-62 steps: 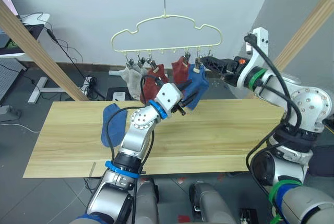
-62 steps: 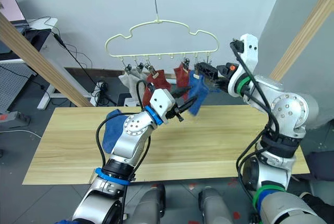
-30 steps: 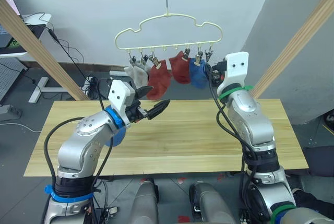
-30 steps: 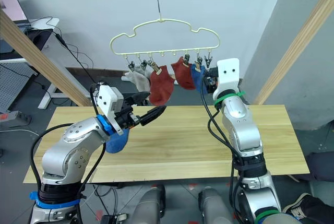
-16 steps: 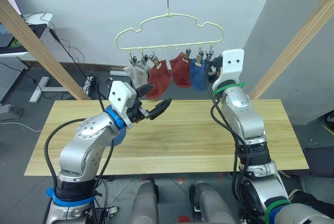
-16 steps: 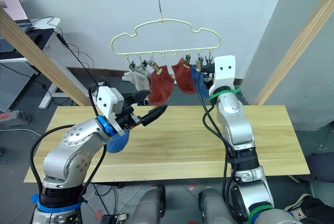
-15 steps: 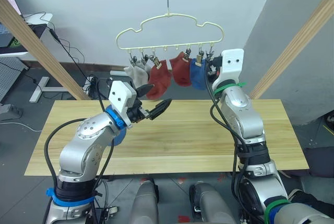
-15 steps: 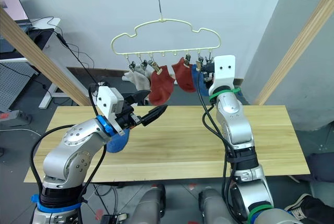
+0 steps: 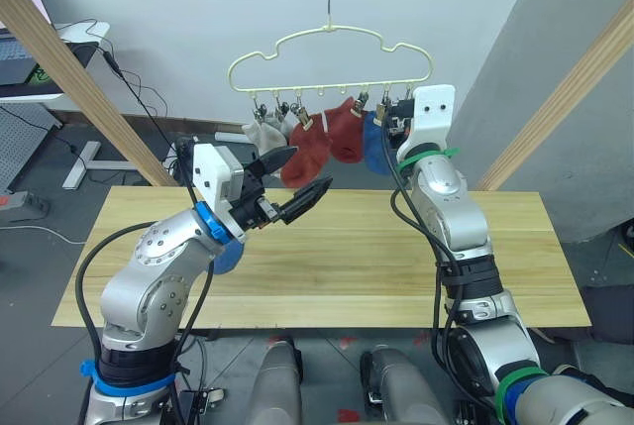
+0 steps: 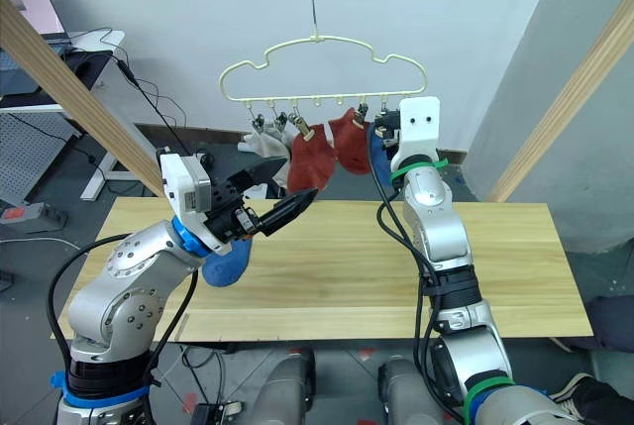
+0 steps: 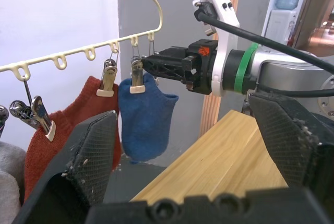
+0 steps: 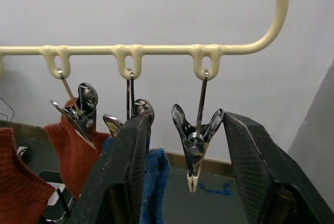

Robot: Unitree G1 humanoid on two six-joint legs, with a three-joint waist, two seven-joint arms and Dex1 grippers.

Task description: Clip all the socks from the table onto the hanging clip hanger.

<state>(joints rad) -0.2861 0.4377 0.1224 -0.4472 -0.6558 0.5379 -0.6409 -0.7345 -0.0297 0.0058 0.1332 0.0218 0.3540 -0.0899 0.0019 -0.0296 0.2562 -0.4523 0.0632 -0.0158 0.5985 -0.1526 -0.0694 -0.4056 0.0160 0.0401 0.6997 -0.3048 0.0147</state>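
Right end effector (image 12: 190,174) raised to the right end of the clip hanger (image 9: 330,53), fingers partly open with nothing gripped, straddling the last metal clip (image 12: 197,145), which hangs bare between them without touching either finger. Just beside that clip, a blue sock (image 11: 146,119) pinned on the neighbouring clip; next along the bar, two rust-red socks (image 9: 325,138) and, at the left end, two light grey socks (image 9: 264,134), all dangling above the far edge of the tabletop (image 9: 327,262).

Left end effector (image 9: 295,182) held up over the left half of the tabletop, below and in front of the grey and red socks, fingers wide apart and empty, tips aimed toward the hanger. Second blue sock (image 10: 226,262) lying on the tabletop, partly hidden behind the left forearm. Beyond the tabletop on the left, a small white desk (image 9: 61,44) with trailing cables (image 9: 129,98), and slanted wooden beams (image 9: 84,83) at both sides.
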